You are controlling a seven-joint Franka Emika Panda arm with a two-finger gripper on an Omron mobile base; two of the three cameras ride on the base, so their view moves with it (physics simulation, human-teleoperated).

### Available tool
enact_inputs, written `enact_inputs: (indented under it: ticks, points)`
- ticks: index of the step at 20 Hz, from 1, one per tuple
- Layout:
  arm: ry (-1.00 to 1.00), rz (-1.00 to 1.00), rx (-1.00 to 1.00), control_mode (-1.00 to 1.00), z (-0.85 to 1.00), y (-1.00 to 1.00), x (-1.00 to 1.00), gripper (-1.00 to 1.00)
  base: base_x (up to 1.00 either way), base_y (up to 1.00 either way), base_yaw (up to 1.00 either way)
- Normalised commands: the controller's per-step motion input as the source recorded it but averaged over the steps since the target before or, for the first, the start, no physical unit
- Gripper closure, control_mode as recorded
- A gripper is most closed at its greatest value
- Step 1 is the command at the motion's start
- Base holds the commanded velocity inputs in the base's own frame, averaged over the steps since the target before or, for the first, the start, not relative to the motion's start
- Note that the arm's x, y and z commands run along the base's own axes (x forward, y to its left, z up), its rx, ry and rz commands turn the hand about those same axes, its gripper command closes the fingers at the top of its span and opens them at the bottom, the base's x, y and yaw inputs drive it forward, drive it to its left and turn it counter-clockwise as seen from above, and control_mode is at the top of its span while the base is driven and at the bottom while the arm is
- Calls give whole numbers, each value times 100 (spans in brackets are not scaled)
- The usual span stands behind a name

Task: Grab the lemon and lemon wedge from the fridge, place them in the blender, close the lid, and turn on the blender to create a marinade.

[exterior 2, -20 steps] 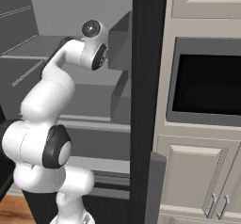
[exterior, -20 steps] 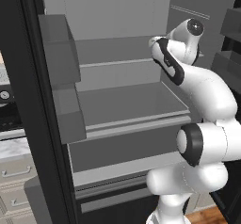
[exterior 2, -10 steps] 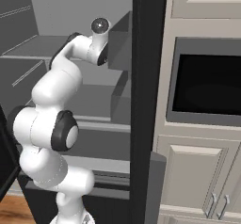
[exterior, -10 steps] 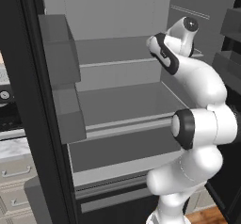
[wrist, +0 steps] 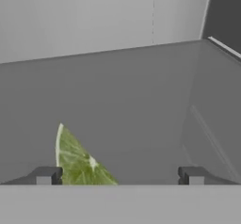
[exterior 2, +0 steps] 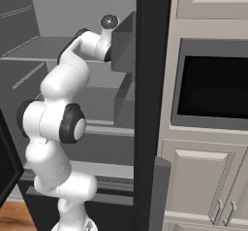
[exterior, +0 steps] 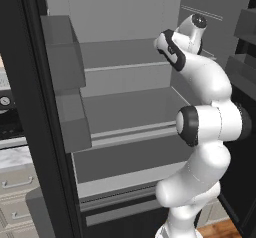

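Note:
The fridge (exterior: 125, 52) stands open, and my arm reaches onto its upper shelf. In the hand view a lemon wedge (wrist: 77, 159) with pale green-yellow flesh lies on the grey shelf (wrist: 141, 105). It sits just ahead of my gripper (wrist: 118, 176), close to the left fingertip (wrist: 44, 175). The gripper is open and its fingers stand wide apart with nothing gripped. The wedge's lower part is hidden behind the gripper's grey body. The lemon, the blender and the lid are out of view.
Boxy door bins (exterior: 62, 52) hang on the left door, and more door bins (exterior 2: 125, 38) hang by the black door edge (exterior 2: 152, 104). A built-in oven (exterior 2: 213, 89) and cabinet doors (exterior 2: 208, 186) stand to the right. The fridge's side wall (wrist: 221, 115) rises right of the gripper.
My arm has stretched further into the fridge, with its elbow raised and the wrist moved slightly up and inward. The gripper has stayed open.

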Motion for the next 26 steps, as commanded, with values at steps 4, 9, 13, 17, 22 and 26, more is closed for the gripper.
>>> enact_inputs:
  ticks: [4,9,13,17,22,26]
  points:
    - [3,2,0,-100,-6,0,17,100,0,0,0]
    - [0,2,0,-100,-7,0,7,100,0,0,0]
    - [0,0,0,-100,-3,0,2,100,0,0,0]
    - [-1,2,0,-100,-15,5,-16,100,0,0,0]
    - [-8,6,0,-100,-26,21,-51,100,0,0,0]
    - [-21,5,0,-100,-7,23,-41,100,0,0,0]
